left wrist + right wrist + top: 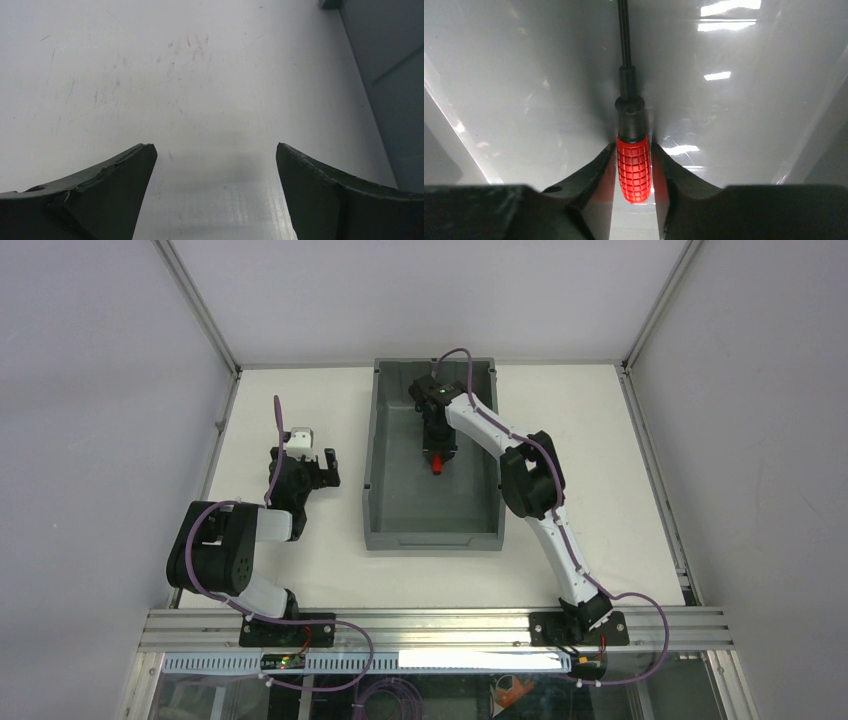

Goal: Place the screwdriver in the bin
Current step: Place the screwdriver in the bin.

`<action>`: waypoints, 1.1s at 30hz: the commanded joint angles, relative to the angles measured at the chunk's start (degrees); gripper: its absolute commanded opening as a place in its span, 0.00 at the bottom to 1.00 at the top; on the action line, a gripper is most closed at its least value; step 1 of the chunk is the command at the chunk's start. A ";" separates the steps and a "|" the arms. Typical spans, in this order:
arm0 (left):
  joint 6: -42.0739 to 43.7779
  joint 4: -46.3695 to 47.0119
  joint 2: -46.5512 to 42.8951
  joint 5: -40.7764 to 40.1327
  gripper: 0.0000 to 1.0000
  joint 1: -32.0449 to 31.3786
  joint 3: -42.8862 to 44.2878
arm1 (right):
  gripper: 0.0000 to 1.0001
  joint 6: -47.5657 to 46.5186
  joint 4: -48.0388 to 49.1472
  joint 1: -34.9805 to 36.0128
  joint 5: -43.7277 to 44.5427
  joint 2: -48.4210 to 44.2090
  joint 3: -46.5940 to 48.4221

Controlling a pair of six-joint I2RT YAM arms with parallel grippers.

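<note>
The right pincer clamps the screwdriver handle inside the bin, low for release; the left pincer, outside the bin, stands spread.

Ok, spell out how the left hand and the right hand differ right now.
The left hand stands open and empty; the right hand is closed on the screwdriver by its red handle. The left hand is over bare table beside the bin; the right hand reaches into the bin. Both are dark two-finger hands.
</note>
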 commanded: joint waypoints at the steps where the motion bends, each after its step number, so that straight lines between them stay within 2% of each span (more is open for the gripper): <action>1: -0.43 1.60 -1.79 0.94 0.99 0.60 -0.20 | 0.38 1.14 -0.59 0.36 1.99 0.35 1.19; 15: -0.48 1.61 -1.84 0.88 0.99 0.60 -0.20 | 0.57 0.57 -1.83 0.37 2.81 -4.20 1.74; 21: -0.43 1.63 -1.79 0.88 0.99 0.60 -0.20 | 0.68 -0.31 -3.04 0.43 2.81 -6.08 3.98; 33: -0.51 1.62 -1.79 0.88 0.99 0.60 -0.20 | 0.82 -2.73 -5.92 0.26 4.37 -9.90 10.56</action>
